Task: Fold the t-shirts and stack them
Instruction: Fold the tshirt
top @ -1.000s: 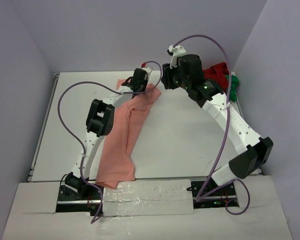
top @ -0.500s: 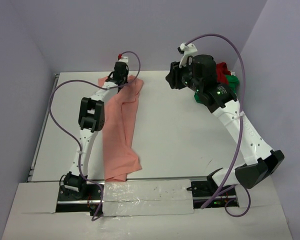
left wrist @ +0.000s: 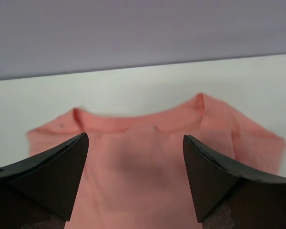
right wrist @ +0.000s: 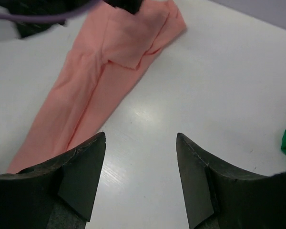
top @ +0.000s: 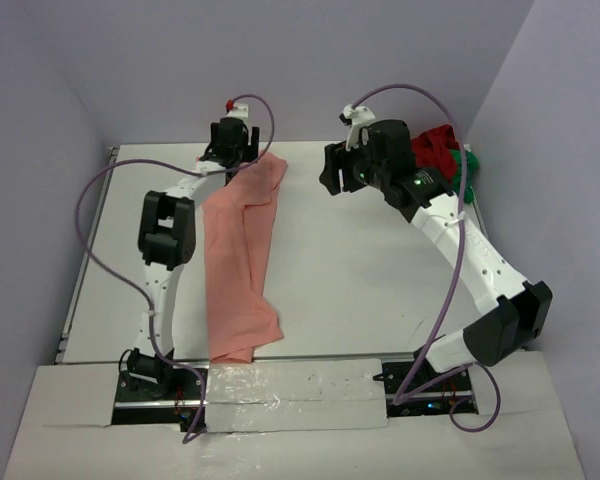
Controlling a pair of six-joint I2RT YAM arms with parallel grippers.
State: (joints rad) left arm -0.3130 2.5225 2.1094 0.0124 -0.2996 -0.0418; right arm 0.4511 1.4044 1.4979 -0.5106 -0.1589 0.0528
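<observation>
Hovering my left claw (left wrist: 134, 143) over the salmon-pink t-shirt (top: 242, 250) collar and my right claw (right wrist: 140, 138) over the counter (right wrist: 219, 71), both open and empty, lets the fold rest flat.

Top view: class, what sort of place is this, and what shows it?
Likely a robot lab cell: plain walls box in a white table, left arm and right arm bolted at its near edge, a pink shirt laid out.
</observation>
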